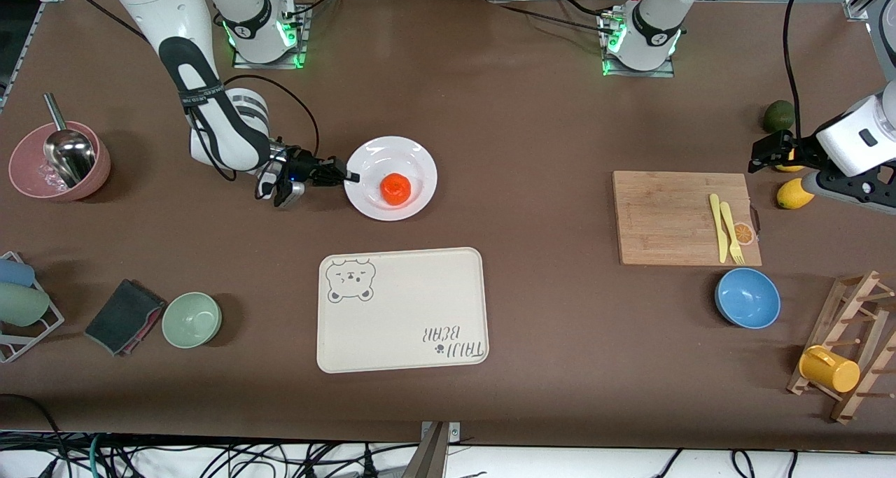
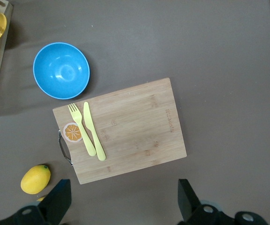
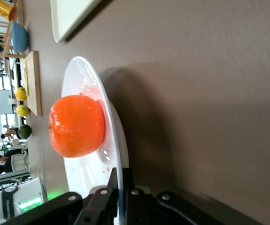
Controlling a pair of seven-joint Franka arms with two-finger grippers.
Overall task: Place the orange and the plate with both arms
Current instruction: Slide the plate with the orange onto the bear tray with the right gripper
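Observation:
The orange (image 1: 395, 189) (image 3: 76, 125) lies in the white plate (image 1: 420, 159) (image 3: 81, 77) near the middle of the table. My right gripper (image 1: 352, 177) (image 3: 121, 180) is shut on the plate's rim at the side toward the right arm's end, one finger above the rim and one under it. The plate is held just clear of the table. My left gripper (image 1: 761, 154) (image 2: 124, 202) hangs open with nothing between its fingers, high over the left arm's end of the table, beside the cutting board (image 1: 684, 217) (image 2: 125, 131).
A cream bear tray (image 1: 402, 308) lies nearer the front camera than the plate. The cutting board carries a yellow fork and knife (image 1: 726, 227). A blue bowl (image 1: 747, 297), lemons (image 1: 794, 194), an avocado (image 1: 778, 116), a mug rack (image 1: 843, 355), a green bowl (image 1: 192, 319) and a pink bowl (image 1: 59, 163) stand around.

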